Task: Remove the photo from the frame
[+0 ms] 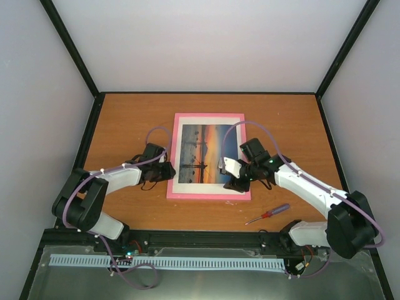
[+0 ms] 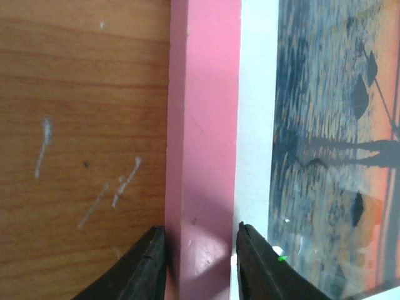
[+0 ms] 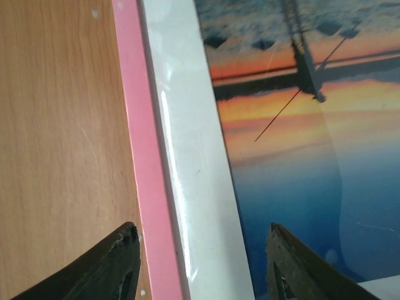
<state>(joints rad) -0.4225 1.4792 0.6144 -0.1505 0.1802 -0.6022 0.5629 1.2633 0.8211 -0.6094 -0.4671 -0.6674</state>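
The pink frame (image 1: 209, 117) lies flat in the middle of the table with the sunset photo (image 1: 201, 153) inside it, under a white border. My left gripper (image 1: 164, 170) is at the frame's left edge. In the left wrist view its jaws (image 2: 201, 262) straddle the pink frame rail (image 2: 203, 125), one finger against the outer side and one against the inner edge, beside the photo (image 2: 337, 125). My right gripper (image 1: 234, 177) is over the front edge near the right corner. It stands open (image 3: 200, 262), spanning the pink rail (image 3: 134, 94) and white border (image 3: 187, 125), with the photo (image 3: 300, 125) to the right.
A small purple-handled screwdriver (image 1: 269, 214) lies on the wooden table (image 1: 125, 119) in front of the frame's right corner, close to the right arm. Black posts and white walls enclose the table on three sides.
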